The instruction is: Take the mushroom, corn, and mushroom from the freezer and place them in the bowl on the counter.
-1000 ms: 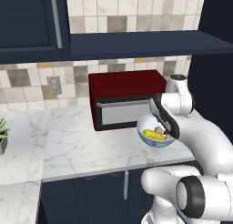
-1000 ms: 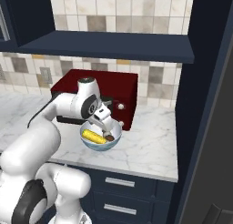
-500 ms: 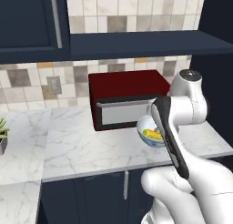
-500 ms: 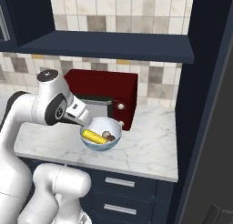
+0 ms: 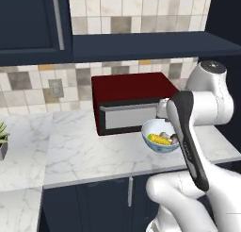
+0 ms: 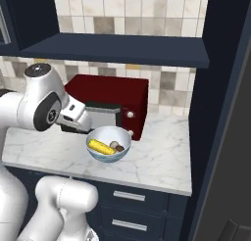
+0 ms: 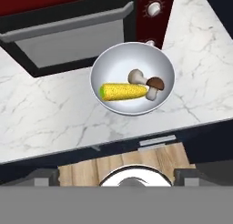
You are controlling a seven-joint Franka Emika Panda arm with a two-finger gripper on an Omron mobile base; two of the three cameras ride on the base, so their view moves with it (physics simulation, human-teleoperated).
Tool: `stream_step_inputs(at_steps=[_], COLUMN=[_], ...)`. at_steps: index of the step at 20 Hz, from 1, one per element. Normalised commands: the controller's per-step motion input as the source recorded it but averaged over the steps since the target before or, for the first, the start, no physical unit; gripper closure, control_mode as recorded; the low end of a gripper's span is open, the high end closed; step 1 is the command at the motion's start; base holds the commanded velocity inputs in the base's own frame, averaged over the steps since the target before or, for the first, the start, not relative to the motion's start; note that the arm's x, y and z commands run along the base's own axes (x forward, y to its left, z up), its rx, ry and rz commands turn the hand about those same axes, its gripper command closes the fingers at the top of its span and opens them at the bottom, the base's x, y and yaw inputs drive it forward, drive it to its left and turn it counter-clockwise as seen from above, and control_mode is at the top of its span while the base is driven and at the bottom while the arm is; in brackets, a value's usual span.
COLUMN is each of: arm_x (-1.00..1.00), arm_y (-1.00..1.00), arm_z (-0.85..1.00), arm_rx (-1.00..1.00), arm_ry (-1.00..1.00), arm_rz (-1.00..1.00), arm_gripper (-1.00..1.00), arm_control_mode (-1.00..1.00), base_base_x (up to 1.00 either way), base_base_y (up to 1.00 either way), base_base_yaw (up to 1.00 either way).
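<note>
The bowl [image 7: 132, 59] stands on the marbled counter [image 7: 54, 114] just in front of the microwave. In it lie the yellow corn [image 7: 124, 92] and two mushrooms, a pale one [image 7: 135, 76] and a brown-capped one [image 7: 154, 86]. My gripper [image 7: 116, 177] hangs above and in front of the bowl, open, its fingertips [image 7: 43, 176] wide apart with nothing between them. From the base, the bowl [image 6: 109, 156] with the corn [image 6: 100, 147] sits beside my arm; the bowl [image 5: 153, 127] is partly behind my forearm. The freezer [image 6: 241, 152] shows as a dark-grey side at the far right.
A dark red microwave [image 5: 127, 103] stands against the tiled wall behind the bowl, its door shut. A dark shelf [image 5: 141, 45] runs overhead. A potted plant [image 5: 2, 136] sits at the counter's far left. Navy drawers [image 6: 127, 196] lie below the counter edge.
My hand has drawn up and back from the bowl, away from its rim. The corn and mushrooms stay in the bowl. The jaws have stayed open.
</note>
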Motion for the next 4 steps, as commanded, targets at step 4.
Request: stream_step_inputs(at_steps=[4], arm_x=[0.08], arm_y=[0.18], arm_z=[0.05], arm_rx=[-0.13], arm_ry=[0.07], arm_rz=[-0.09], arm_gripper=[-1.0], arm_control_mode=[-1.0], base_base_x=[0.0], base_base_y=[0.0], base_base_yaw=[0.0])
